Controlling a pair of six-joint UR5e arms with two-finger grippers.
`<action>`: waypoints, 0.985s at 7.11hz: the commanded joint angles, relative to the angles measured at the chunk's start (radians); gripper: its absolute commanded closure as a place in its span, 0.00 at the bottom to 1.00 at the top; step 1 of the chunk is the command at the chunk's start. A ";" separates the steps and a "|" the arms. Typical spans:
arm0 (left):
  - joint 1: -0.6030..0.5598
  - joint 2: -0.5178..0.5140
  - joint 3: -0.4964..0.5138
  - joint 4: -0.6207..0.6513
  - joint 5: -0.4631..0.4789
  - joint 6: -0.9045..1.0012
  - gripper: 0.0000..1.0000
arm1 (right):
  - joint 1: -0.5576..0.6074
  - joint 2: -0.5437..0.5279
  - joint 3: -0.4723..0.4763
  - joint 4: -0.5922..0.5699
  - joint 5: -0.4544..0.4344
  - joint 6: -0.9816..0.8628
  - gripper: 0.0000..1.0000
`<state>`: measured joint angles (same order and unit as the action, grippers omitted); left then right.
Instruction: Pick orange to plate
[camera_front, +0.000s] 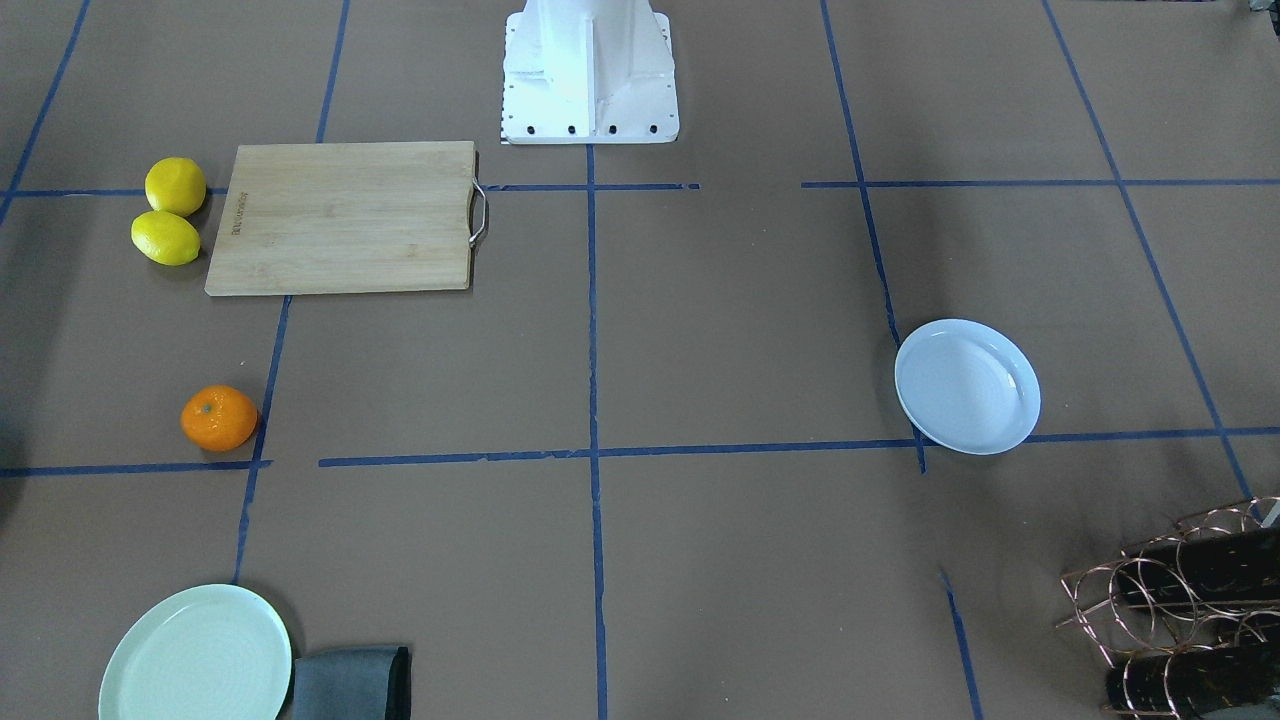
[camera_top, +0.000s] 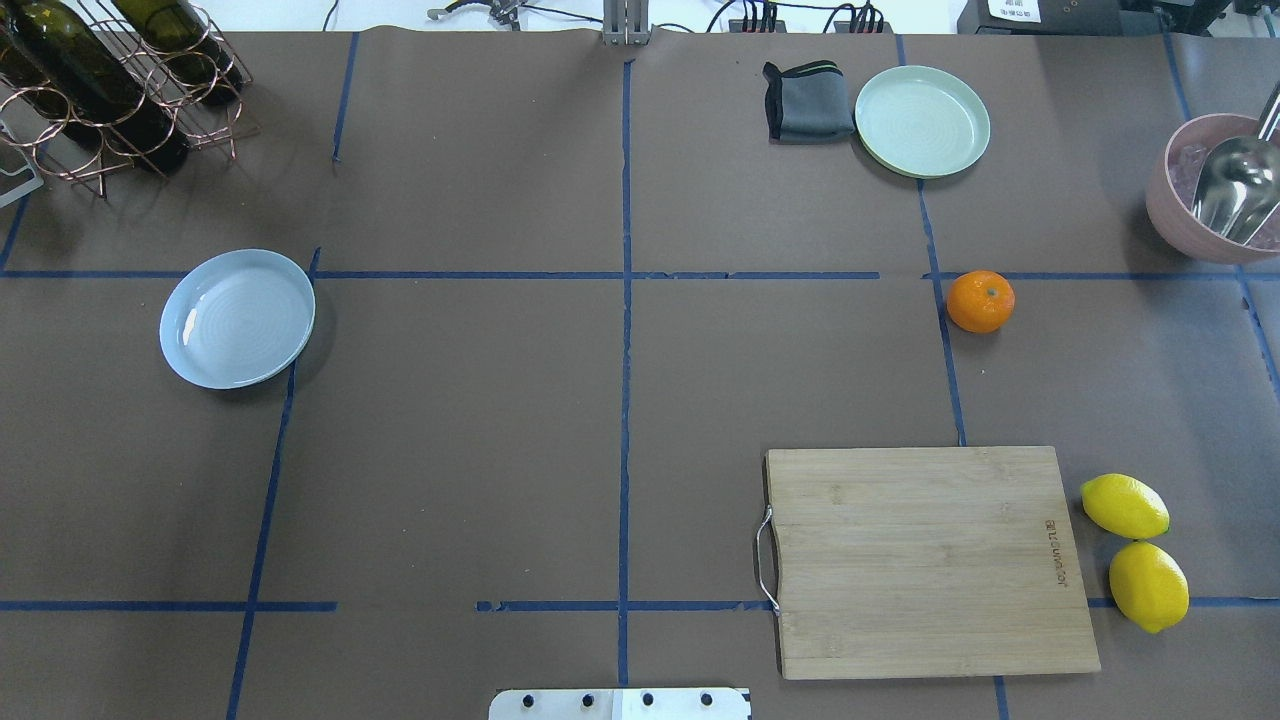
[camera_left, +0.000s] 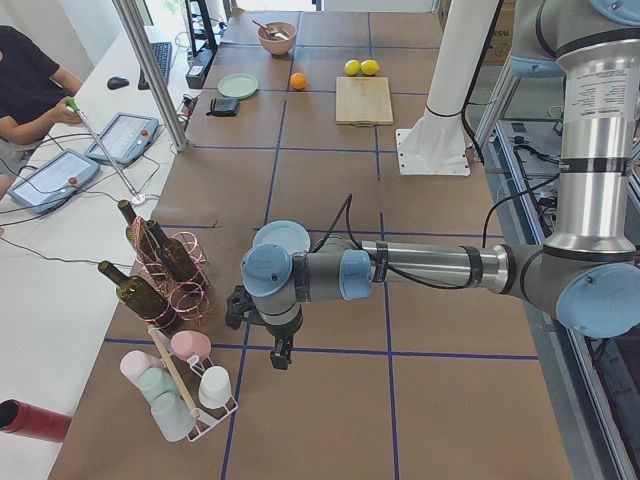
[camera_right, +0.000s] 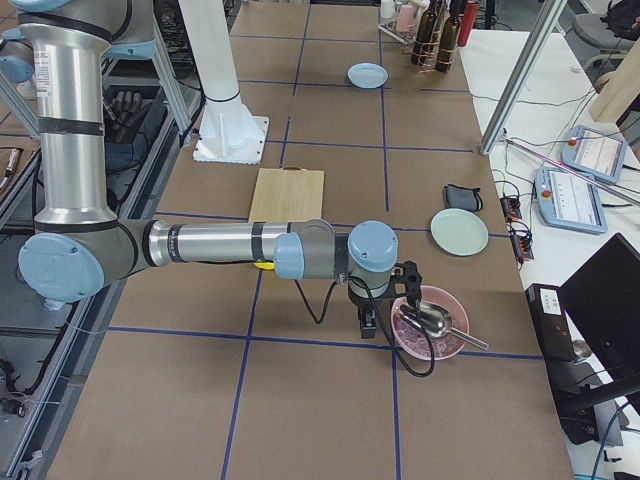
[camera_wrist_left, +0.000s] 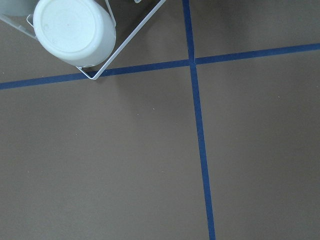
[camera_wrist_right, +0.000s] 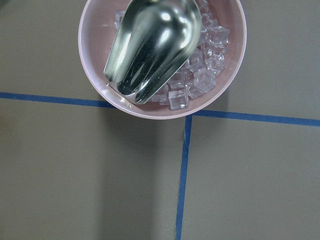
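The orange (camera_top: 980, 301) (camera_front: 219, 418) (camera_left: 298, 81) lies alone on the brown table, on the robot's right side, just beyond the cutting board. The pale bluish-white plate (camera_top: 237, 318) (camera_front: 966, 386) (camera_right: 368, 75) sits bare on the robot's left side. My left gripper (camera_left: 280, 355) shows only in the exterior left view, hanging over bare table near the cup rack, well short of the plate (camera_left: 282, 238). My right gripper (camera_right: 368, 325) shows only in the exterior right view, beside the pink bowl and far from the orange. For both I cannot tell whether they are open or shut.
A cutting board (camera_top: 930, 560) with two lemons (camera_top: 1124, 506) beside it lies near the base. A mint-green plate (camera_top: 922, 121) and grey cloth (camera_top: 808, 100) are at the far edge. A pink bowl (camera_wrist_right: 95, 65) holds ice and a metal scoop (camera_wrist_right: 152, 45). A wine rack (camera_top: 100, 80) and cup rack (camera_left: 185, 385) stand left.
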<state>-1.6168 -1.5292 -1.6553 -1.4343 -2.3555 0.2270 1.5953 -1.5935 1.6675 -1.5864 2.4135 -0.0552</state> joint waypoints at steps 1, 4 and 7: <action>0.000 0.000 0.000 -0.005 -0.001 0.000 0.00 | 0.000 0.001 0.003 0.000 0.001 0.000 0.00; 0.008 -0.050 -0.006 -0.062 -0.001 -0.001 0.00 | 0.000 0.003 0.004 0.003 0.004 0.003 0.00; 0.023 -0.052 0.006 -0.277 -0.103 -0.002 0.00 | 0.000 0.003 0.012 0.006 0.033 0.003 0.00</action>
<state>-1.6014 -1.5797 -1.6548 -1.6347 -2.4068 0.2220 1.5953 -1.5908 1.6770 -1.5835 2.4295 -0.0522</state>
